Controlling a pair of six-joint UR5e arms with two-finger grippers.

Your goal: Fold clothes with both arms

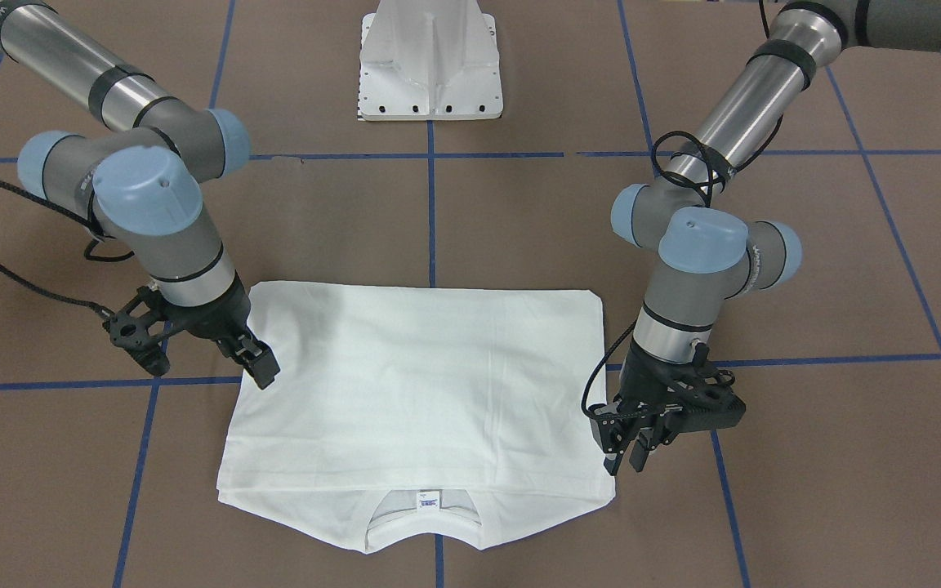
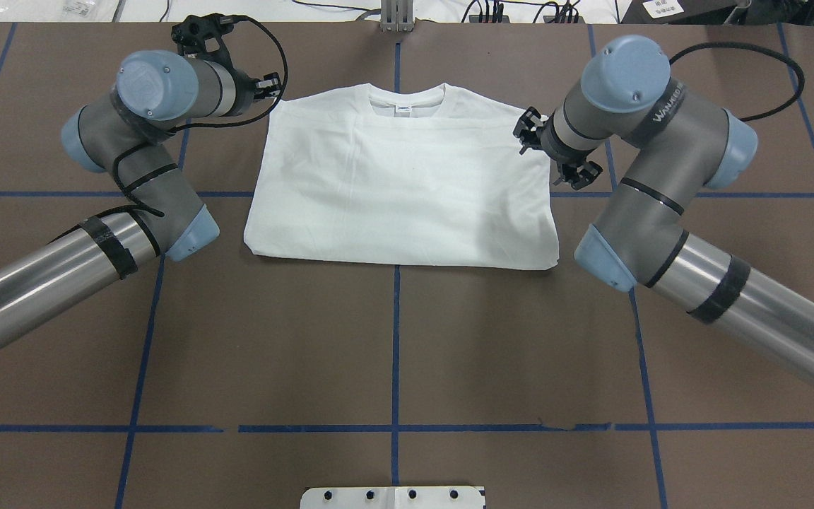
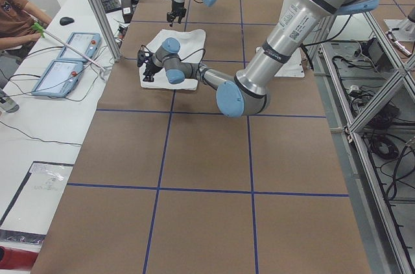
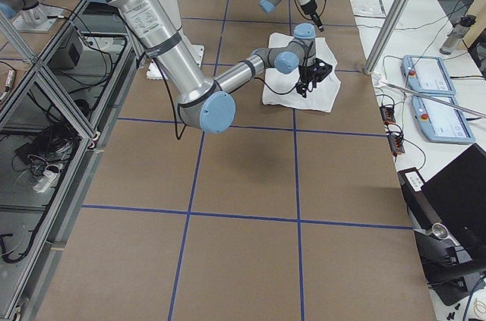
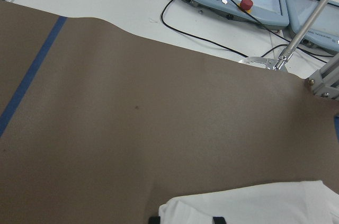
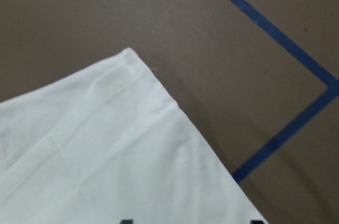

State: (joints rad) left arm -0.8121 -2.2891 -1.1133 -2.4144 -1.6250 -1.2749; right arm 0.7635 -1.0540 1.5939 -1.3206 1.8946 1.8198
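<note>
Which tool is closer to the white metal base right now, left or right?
Right. The right tool sits at the shirt's side edge, partway along it, nearer the base. The left tool is at the shirt's collar-end corner, farther from the base.

Left gripper [image 1: 626, 456] and right gripper [image 1: 256, 362] hover open.

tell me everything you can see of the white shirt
The white shirt looks like soft cotton. It is folded into a rough rectangle with no sleeves showing, and lies flat on the brown table. Its ribbed collar, with a small label, points away from the robot. The left gripper and right gripper, both open, sit at its side edges; contact is unclear.
</note>
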